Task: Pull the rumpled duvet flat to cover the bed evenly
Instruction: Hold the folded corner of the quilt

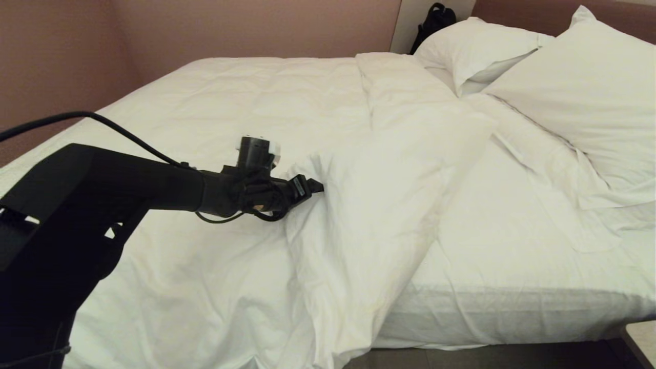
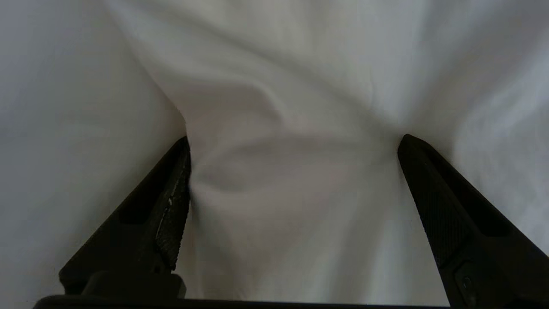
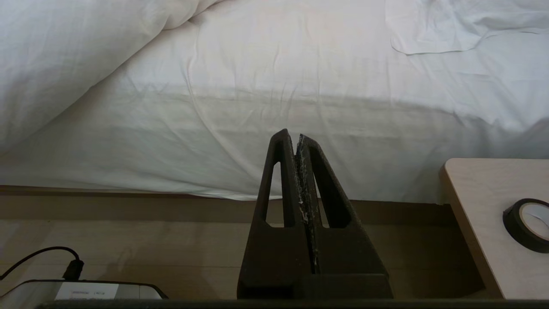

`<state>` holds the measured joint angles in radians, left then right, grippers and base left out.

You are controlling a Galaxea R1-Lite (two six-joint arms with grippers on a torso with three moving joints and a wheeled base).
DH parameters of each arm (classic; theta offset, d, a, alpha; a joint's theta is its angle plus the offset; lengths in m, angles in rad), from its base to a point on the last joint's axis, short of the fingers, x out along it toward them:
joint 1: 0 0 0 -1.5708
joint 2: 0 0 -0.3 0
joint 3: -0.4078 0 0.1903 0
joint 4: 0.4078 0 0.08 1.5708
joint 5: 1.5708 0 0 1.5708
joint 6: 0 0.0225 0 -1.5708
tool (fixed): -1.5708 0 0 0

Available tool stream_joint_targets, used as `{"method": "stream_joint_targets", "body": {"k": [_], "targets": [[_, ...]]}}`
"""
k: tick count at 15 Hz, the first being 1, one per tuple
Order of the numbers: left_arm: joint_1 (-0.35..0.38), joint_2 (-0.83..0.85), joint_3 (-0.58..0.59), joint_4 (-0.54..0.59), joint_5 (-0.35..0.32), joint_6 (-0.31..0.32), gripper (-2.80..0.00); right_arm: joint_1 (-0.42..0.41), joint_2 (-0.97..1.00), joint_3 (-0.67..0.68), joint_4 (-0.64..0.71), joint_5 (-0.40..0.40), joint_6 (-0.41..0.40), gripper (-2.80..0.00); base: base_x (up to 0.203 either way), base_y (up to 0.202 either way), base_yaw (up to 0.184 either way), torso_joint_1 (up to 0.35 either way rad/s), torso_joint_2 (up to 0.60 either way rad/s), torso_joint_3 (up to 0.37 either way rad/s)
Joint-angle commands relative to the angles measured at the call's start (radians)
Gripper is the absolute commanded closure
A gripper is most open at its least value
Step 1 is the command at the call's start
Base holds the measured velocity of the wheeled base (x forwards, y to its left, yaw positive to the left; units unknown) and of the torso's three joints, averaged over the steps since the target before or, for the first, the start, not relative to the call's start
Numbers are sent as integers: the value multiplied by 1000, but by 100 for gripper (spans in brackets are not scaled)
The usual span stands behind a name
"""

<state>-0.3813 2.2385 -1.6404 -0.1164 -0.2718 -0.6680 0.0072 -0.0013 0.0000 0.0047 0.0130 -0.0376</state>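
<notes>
One bed (image 1: 512, 302), set into the corner of pinkish-brown walls; the near side of the mattress is left bare toward the head end

One duvet (image 1: 246, 102), spread over the foot-side part of the bed and draped over the near edge; its head-end edge is folded back in a thick ridge (image 1: 379, 205) running from the far side to the near edge

Two pillows: one (image 1: 584, 87) at the near head corner, one (image 1: 476, 48) behind it toward the far side. A loose flap of thin white cloth (image 1: 589, 225) is seen lying below them on the sheet

One light wooden side table (image 3: 484, 206) stands just beside the bed's near edge, with one roll of black tape (image 3: 529, 223) on it. A dark bag (image 1: 435, 20) is seen past the head end

Left gripper (image 1: 312, 187) is stretched out over the duvet at the ridge; in the wrist view its jaws are spread wide, a bunched fold rising between the tips, nothing clamped

Right gripper (image 3: 297, 139) is parked low beside the bed's near edge, jaws pressed together, empty

One grey device with a plugged cable (image 3: 81, 289) lies below it on the floor
</notes>
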Motion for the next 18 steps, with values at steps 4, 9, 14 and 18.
{"method": "stream_joint_targets", "body": {"k": [4,9,14,18], "targets": [[-18,11,-13,-2,-10,-56,-280,0,1,0,0,1,-1,0,0,0,0,0,0,0],[-57,27,-13,-2,-9,-62,-280,0,1,0,0,1,-1,0,0,0,0,0,0,0],[-64,23,-12,-2,-9,-64,0,0,1,0,0,1,-1,0,0,0,0,0,0,0],[-73,7,5,-2,-10,-65,0,0,1,0,0,1,-1,0,0,0,0,0,0,0]]}}
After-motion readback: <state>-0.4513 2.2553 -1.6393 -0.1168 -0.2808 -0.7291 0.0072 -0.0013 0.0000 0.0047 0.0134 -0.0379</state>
